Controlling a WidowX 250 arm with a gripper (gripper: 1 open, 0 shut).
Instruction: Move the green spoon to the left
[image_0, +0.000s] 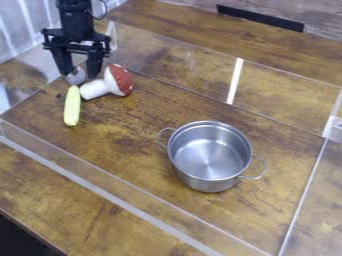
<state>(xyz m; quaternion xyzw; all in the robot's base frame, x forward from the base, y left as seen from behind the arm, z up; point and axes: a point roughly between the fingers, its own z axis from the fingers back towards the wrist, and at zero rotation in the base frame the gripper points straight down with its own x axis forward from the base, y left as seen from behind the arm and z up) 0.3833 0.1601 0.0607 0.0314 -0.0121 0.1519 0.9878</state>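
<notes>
Black claw (76, 74) spread, rounded green spoon (72, 105)

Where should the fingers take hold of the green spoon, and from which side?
Probably mid-handle, coming straight down from above. The spoon lies flat on the table with its long axis running roughly toward the camera, so the open gripper should pinch across the thick, rounded handle's narrow width, clear of the mushroom.
</notes>
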